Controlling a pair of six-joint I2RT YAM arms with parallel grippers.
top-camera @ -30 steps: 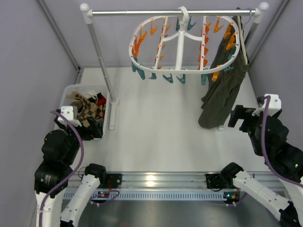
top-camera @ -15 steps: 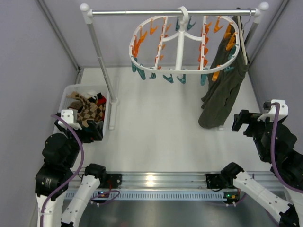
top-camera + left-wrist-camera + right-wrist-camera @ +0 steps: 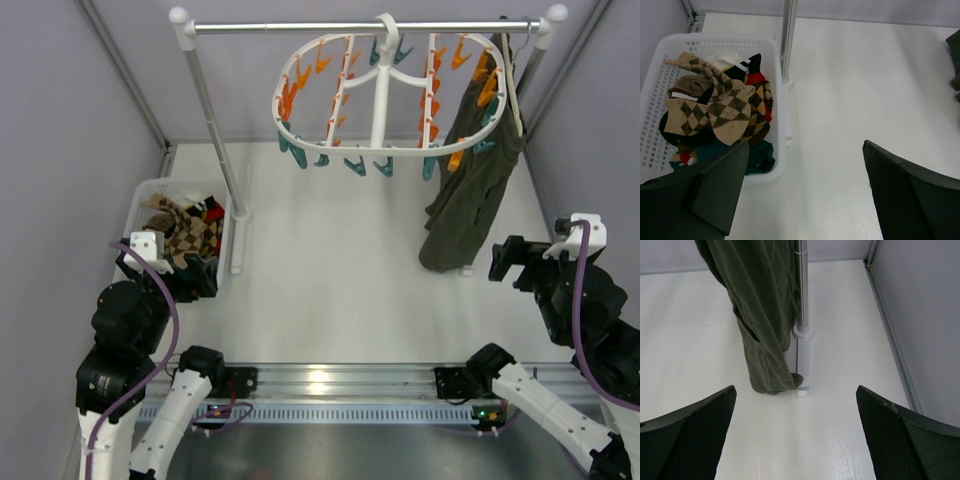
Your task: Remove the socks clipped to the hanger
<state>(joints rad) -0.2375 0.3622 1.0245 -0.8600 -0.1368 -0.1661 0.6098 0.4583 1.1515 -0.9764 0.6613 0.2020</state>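
Note:
The hanger [image 3: 383, 147], a white oval ring with orange and teal pegs, hangs by its hook from the rail at the back; nothing shows clipped in its pegs. The socks [image 3: 188, 232], argyle, brown and black, lie piled in a white basket [image 3: 140, 196] at the left. In the left wrist view the socks [image 3: 715, 110] fill that basket [image 3: 775, 100]. My left gripper [image 3: 166, 270] hovers at the basket's near end, open and holding nothing [image 3: 805, 148]. My right gripper [image 3: 526, 264] is open over the table at the right, near the rack's foot [image 3: 796, 393].
A dark olive garment [image 3: 470, 180] hangs from the rail's right end, reaching almost to the table [image 3: 762, 315]. The rack's left pole [image 3: 215, 130] stands beside the basket, and its right pole and foot [image 3: 802, 340] stand by the garment. Grey walls enclose left, right and back.
The right arm has drawn back a little toward the near edge. Both grippers stayed open; nothing else moved.

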